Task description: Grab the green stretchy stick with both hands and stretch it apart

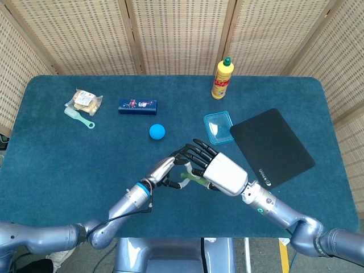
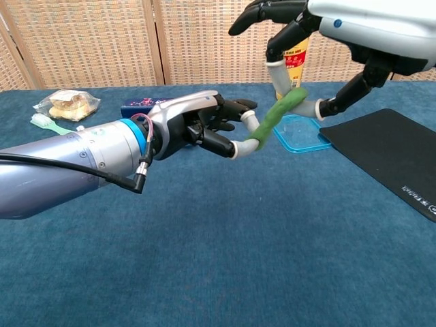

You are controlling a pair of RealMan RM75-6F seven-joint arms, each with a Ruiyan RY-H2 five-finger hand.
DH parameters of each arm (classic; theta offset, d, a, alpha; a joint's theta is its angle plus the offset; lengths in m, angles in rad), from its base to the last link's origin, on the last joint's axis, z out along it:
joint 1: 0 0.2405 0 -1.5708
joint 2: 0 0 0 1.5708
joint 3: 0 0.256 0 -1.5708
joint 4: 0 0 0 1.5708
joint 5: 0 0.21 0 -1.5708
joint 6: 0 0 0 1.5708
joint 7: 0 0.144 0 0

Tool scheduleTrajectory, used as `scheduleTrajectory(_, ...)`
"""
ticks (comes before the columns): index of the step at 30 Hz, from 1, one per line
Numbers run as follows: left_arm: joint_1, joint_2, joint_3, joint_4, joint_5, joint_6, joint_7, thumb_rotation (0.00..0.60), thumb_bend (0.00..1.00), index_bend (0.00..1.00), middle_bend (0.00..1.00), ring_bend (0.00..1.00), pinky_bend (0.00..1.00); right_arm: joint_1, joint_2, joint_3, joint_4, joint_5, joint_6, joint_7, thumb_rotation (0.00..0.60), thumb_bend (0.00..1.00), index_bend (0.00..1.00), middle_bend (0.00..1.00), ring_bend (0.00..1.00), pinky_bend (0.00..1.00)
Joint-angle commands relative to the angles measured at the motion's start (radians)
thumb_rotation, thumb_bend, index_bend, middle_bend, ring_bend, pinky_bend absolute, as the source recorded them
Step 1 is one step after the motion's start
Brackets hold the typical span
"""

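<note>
The green stretchy stick [image 2: 276, 117] hangs slanted above the table, between my two hands. My left hand [image 2: 201, 126] pinches its lower left end with thumb and finger. My right hand [image 2: 340, 30] comes from the upper right and pinches the stick's upper end between thumb and finger, its other fingers spread. In the head view the stick [image 1: 192, 178] is a thin green strip, mostly hidden between the left hand [image 1: 169, 169] and the right hand [image 1: 219, 173], near the table's front middle.
A clear blue-rimmed tray [image 1: 218, 127] and a black mat [image 1: 271, 146] lie right of the hands. A blue ball [image 1: 157, 132], a dark blue box [image 1: 137, 106], a yellow bottle [image 1: 222, 78] and a snack bag with a green brush [image 1: 83, 104] lie farther back.
</note>
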Motion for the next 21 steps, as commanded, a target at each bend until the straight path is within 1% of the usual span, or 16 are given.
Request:
scheduleTrajectory(1, 0.008, 0.012, -0.003, 0.001, -0.004, 0.002, -0.009, 0.6, 0.53, 0.79, 0.0, 0.0, 0.0, -0.014, 0.01, 0.002, 0.001, 0.001, 0.025, 0.003, 0.6, 0.56, 0.81, 0.2, 0.0, 0.0)
scheduleTrajectory(8, 0.033, 0.054, -0.002, 0.004, -0.001, 0.008, -0.035, 0.6, 0.53, 0.79, 0.0, 0.0, 0.0, -0.04, 0.034, 0.007, -0.002, 0.008, 0.066, -0.008, 0.6, 0.58, 0.85, 0.2, 0.0, 0.0)
scheduleTrajectory(17, 0.079, 0.132, 0.002, 0.029, 0.015, 0.017, -0.098, 0.6, 0.53, 0.79, 0.0, 0.0, 0.0, -0.063, 0.055, 0.02, -0.003, 0.028, 0.092, -0.02, 0.6, 0.58, 0.85, 0.2, 0.0, 0.0)
scheduleTrajectory(21, 0.098, 0.162, 0.007, 0.04, 0.028, 0.018, -0.13, 0.6, 0.55, 0.79, 0.0, 0.0, 0.0, -0.071, 0.062, 0.022, 0.005, 0.036, 0.096, -0.018, 0.6, 0.58, 0.85, 0.2, 0.0, 0.0)
